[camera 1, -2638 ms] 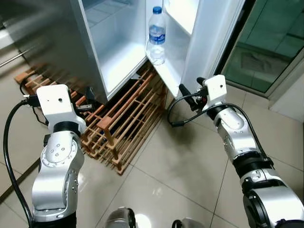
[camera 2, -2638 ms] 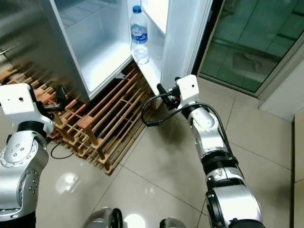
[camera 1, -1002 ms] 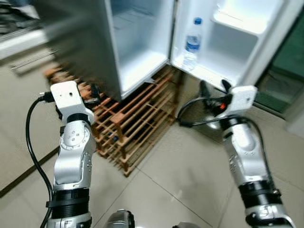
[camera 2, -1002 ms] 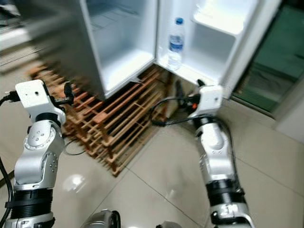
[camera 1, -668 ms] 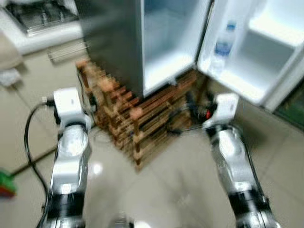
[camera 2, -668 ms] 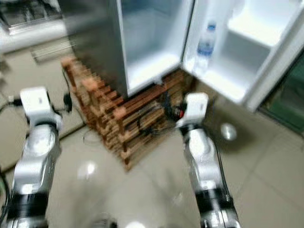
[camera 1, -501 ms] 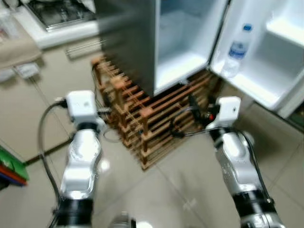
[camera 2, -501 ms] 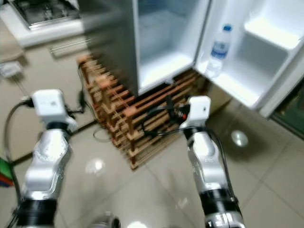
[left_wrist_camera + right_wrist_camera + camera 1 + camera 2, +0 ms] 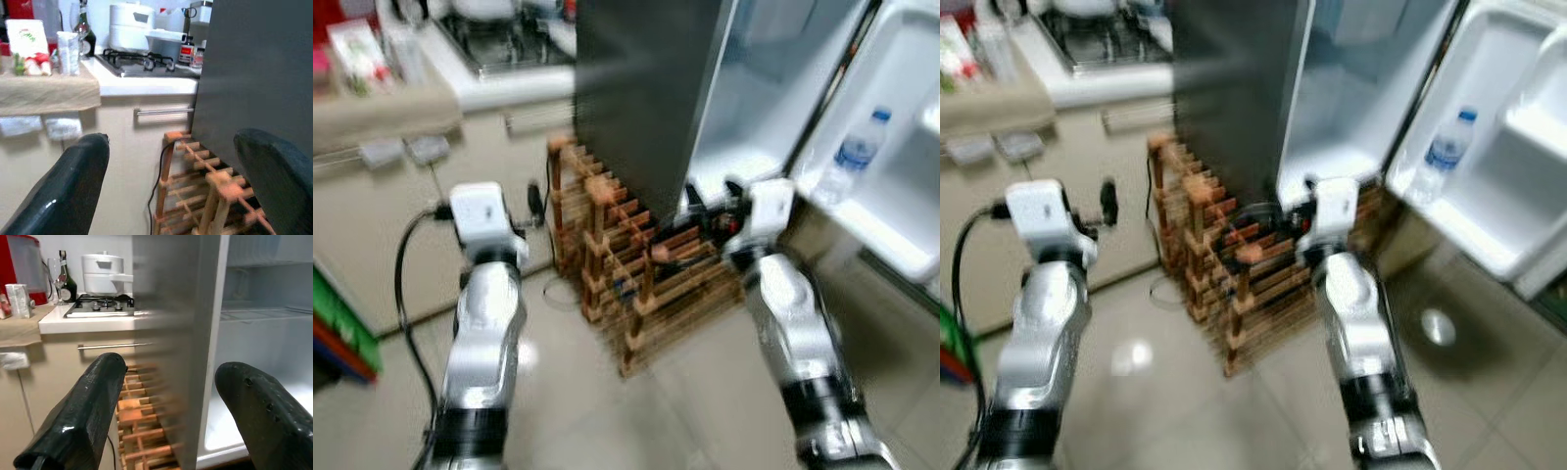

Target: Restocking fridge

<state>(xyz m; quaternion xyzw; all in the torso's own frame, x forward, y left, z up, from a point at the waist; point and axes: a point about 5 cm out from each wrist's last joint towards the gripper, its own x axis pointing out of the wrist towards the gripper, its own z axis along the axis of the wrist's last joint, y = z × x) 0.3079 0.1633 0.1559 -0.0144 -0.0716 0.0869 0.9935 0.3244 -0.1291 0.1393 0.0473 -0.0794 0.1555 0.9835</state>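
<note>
Head views are motion-blurred, so you get limited detail there.

Fridge [image 9: 646, 88]: tall dark grey metal body, smooth side panel, door swung open on your right. Interior [image 9: 264, 357] is white plastic, with glossy flat shelves.

Water bottle [image 9: 1440, 157]: clear plastic, blue cap, blue-and-white label, standing upright in the lower white door bin [image 9: 1489, 225]. That's the only stock item you can see in the fridge.

Wooden rack [image 9: 626, 284]: slatted light-brown timber, open lattice with square posts, on the floor just beside the fridge's lower front corner.

Left end effector [image 9: 171, 171]: both rounded black fingers spread wide, nothing between them, held in the air facing the rack and cabinet front. Silver arm, white wrist housing, black cable looping off it.

Right end effector [image 9: 181, 416]: fingers also spread, empty, aimed at the fridge's front edge with the open compartment to one side. One finger [image 9: 264, 416] shows small pits in a matte surface.

Surface [image 9: 146, 83]: white top, beige cabinet front below with a slim metal bar handle [image 9: 164, 111]. On it you have a gas hob [image 9: 137, 61], a white lidded pot [image 9: 132, 32], and a dark glass bottle [image 9: 84, 29].

Floor [image 9: 1165, 411]: glossy pale tile with light reflections.
</note>
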